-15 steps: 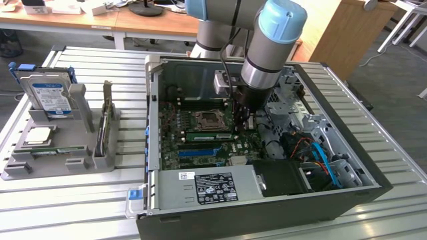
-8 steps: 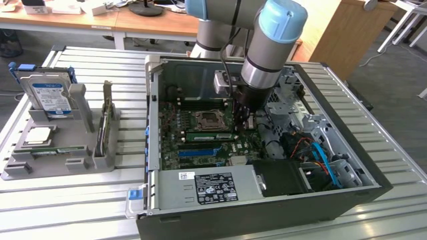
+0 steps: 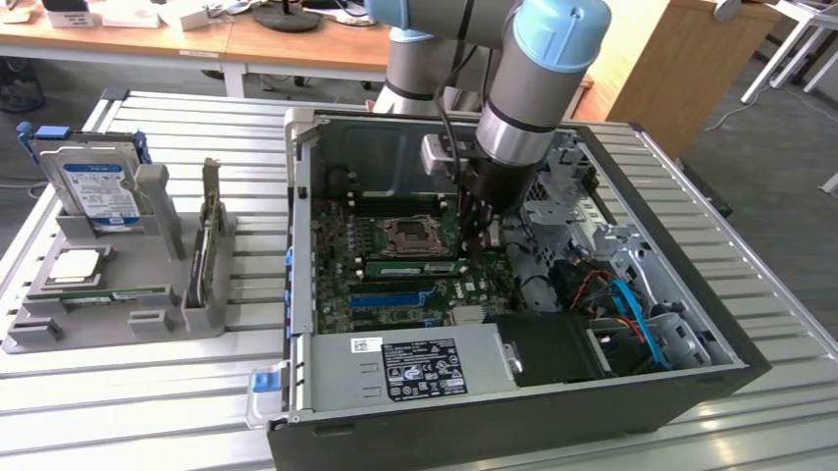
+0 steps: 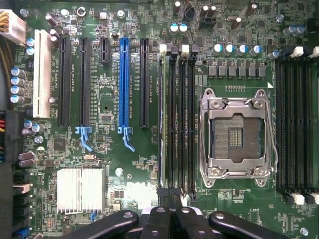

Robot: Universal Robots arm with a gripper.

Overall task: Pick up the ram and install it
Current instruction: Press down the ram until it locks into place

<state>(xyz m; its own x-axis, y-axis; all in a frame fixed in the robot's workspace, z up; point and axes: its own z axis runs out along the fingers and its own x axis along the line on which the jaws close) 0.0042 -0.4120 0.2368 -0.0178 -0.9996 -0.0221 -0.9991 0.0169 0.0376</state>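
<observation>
In the exterior view one green ram (image 3: 416,265) sits in a slot on the motherboard, just in front of the CPU socket (image 3: 408,235). From the wrist view this ram (image 4: 162,119) is a thin green edge in the slot nearest the blue connector. My gripper (image 3: 480,240) reaches down inside the open computer case (image 3: 524,412), by the end of the memory slots. Its black fingers (image 4: 159,219) are pressed together, so the gripper (image 4: 170,211) is shut with nothing showing between them. A second ram (image 3: 118,294) lies flat in the grey parts tray (image 3: 78,339).
The tray at the exterior view's left also holds a hard drive (image 3: 98,186), a square silver CPU (image 3: 73,267) and an upright card (image 3: 203,260). Inside the case are the power supply (image 3: 406,368), a drive cage (image 3: 576,186) and orange and blue cables (image 3: 629,304).
</observation>
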